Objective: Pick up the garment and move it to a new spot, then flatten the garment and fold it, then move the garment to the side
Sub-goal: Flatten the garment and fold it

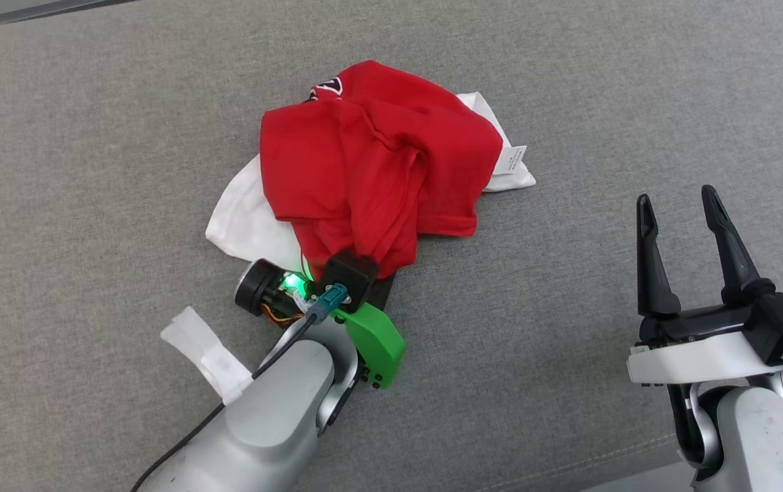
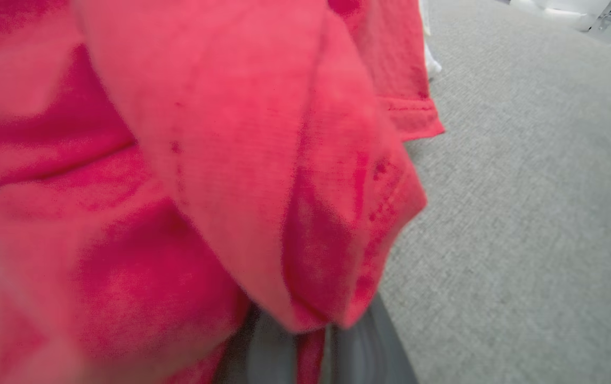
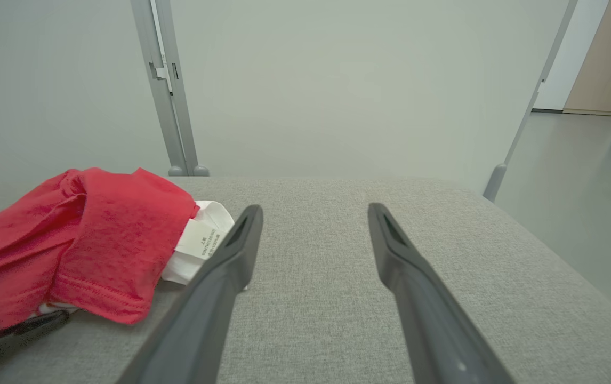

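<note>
**Item 1. Grey woven-fabric tabletop (image 1: 91,171).** Its far edge crossed the top left corner of the head view. In the right wrist view the far edge met a pale wall (image 3: 337,80) with grey metal posts (image 3: 169,106). The right-hand edge dropped to a grey floor (image 3: 577,176). Bare surface lay open on every side of the heap, widest toward the robot's left and right.

**Item 2. Crumpled red knit garment (image 1: 371,157).** White cloth showed beneath it on both sides, and a white care label (image 1: 513,158) sat at its right-hand edge. It lay near the middle of the tabletop. Its near hem tapered to a point at the left wrist.

**Item 3. Left jaws.** In the head view they were covered by red cloth, just beyond a green bracket (image 1: 374,342) on the silver left forearm (image 1: 275,403). In the left wrist view a fold of the garment ran down between the two blurred dark fingers (image 2: 375,352). The jaws were closed on that fold.

**Item 4. Right jaws.** They were spread wide and empty, with both long dark fingers (image 1: 651,260) above bare tabletop. They stood well apart from the garment, to its right and nearer the robot.

**Item 5. White strip of tape (image 1: 203,352).** It sat beside the left forearm. Whether it was stuck to the arm or lay on the tabletop could not be told.
</note>
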Motion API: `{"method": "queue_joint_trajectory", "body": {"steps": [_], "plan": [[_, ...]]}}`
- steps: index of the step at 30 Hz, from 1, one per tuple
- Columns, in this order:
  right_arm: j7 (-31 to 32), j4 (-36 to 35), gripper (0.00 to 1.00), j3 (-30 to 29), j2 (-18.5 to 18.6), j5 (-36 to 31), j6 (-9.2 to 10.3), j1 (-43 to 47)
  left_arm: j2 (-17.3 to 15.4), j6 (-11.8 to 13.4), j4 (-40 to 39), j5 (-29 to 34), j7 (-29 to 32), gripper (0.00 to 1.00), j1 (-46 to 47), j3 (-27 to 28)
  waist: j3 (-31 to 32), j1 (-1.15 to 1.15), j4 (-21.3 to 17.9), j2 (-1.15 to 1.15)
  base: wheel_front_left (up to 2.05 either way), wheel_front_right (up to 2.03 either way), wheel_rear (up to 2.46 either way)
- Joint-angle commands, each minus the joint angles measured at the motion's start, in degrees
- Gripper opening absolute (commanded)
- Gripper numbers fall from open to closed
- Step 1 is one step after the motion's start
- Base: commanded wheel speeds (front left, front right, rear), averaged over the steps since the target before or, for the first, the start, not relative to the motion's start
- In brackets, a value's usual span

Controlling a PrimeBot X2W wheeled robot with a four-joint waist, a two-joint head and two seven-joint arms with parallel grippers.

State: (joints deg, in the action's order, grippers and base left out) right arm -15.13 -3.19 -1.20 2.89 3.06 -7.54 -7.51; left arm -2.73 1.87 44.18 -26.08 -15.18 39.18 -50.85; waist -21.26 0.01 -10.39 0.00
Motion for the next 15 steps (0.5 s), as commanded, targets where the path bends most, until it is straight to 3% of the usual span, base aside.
{"method": "queue_joint_trajectory", "body": {"steps": [1, 4, 8, 15], "plan": [[-0.03, 0.35, 1.00, -0.08, -0.01, 0.43, 0.10, 0.61, -0.15, -1.84, -1.99, -2.43, 0.04, 0.00, -0.65, -0.18, 1.57, -0.01, -0.43, 0.00, 0.00, 0.00, 0.00], [-0.03, 0.97, 1.00, -0.20, 0.02, 1.18, 0.10, 1.36, -0.25, -5.22, -6.78, -8.67, 0.03, 0.00, -0.44, 0.38, 3.68, -0.01, -1.21, 0.00, 0.00, 0.00, 0.00], [-0.03, 1.75, 1.00, 0.77, 0.01, 2.28, 0.10, 2.12, -0.20, -8.22, -13.55, -21.68, 0.05, 0.00, 1.81, -0.27, 6.72, -0.01, -2.75, 0.00, 0.00, 0.00, 0.00], [-0.03, 2.26, 1.00, 2.42, 0.01, 3.95, 0.10, 2.69, -0.20, -8.50, -18.18, -43.73, 3.42, 0.00, 14.89, -0.07, 10.07, -0.01, -6.50, 0.00, 0.00, 0.00, 0.00]]}}
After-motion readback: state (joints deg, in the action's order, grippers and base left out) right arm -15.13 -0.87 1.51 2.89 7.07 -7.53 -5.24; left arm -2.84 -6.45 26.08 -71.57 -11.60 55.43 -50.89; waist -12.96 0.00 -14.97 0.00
